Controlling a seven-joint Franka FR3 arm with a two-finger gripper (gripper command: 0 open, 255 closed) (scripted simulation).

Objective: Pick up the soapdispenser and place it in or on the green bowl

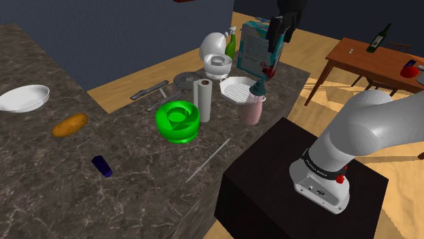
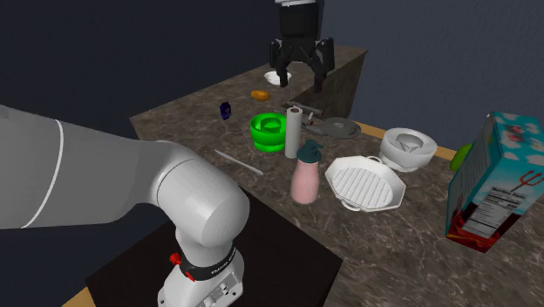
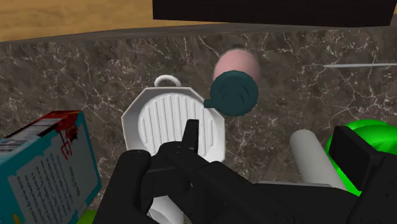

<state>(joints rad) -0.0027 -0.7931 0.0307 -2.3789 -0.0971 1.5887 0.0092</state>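
Soap dispenser (image 1: 255, 105), pink with teal pump, standing upright: jaws, spread wide and empty, hang well above it, offset toward the ridged white dish (image 1: 238, 88) beside it.

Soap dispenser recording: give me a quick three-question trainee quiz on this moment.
1. True or false: the tool grips the dispenser.
2. What stands upright right beside the green bowl? A) paper roll B) wine bottle C) box
3. Is the dispenser upright or lying down?
Key: 1 false, the tool hangs open and empty; 2 A; 3 upright.
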